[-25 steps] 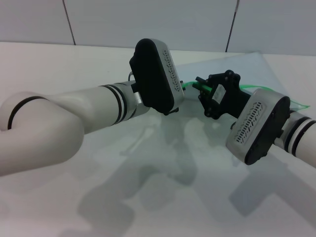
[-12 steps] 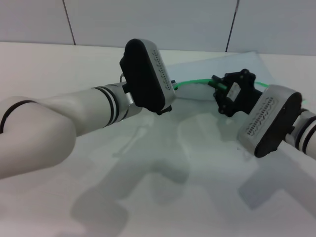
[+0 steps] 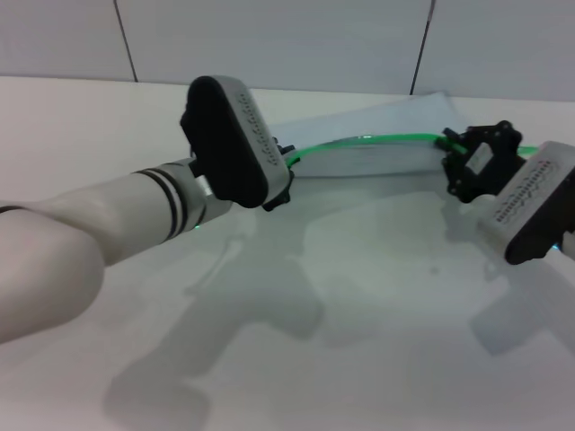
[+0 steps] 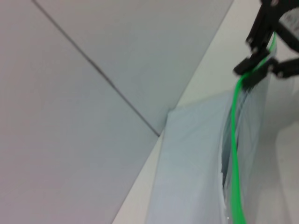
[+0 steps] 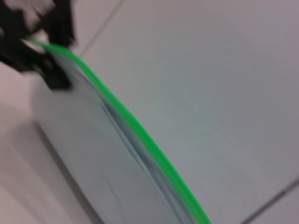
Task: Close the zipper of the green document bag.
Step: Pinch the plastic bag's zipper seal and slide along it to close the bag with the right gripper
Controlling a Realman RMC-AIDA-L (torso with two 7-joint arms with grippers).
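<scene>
Now green document bag point(image 3: 377, 135) lies on table, zipper edge lifted between claws. Right claw point(image 3: 456, 146) pinches zipper point(image 3: 368, 141) near bag's right end; left claw point(image 3: 280, 162) grips opposite end. Risk: slider jams, bag buckles.

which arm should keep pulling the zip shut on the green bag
The right. Its pincer sits on the zipper near the right end of the green document bag, probably at the slider. The left pincer is at the strip's opposite end, better placed to anchor the bag.
</scene>
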